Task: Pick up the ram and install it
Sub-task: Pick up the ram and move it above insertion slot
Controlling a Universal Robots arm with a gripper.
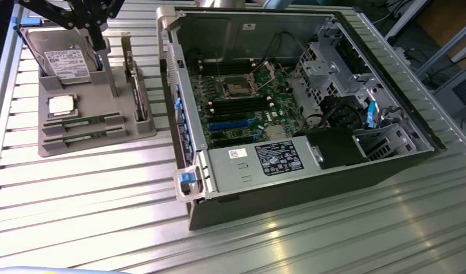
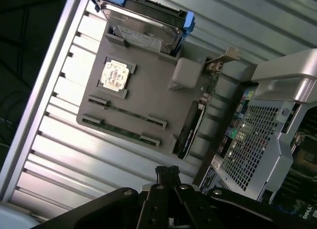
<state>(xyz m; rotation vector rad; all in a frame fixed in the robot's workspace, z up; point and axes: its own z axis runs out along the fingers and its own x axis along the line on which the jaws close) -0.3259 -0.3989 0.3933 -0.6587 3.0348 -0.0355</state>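
Tool (image 2: pixel 167 170) pressed together, empty, above gray holder (image 2: pixel 148 93), ram (image 2: pixel 127 112) slotted on edge, long axis exterior view's left-right.

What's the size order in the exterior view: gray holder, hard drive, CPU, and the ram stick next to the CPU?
1. gray holder
2. hard drive
3. ram stick and CPU: not ranked. The stick is longer but far thinner and the CPU is squarer, so they cover about the same area.
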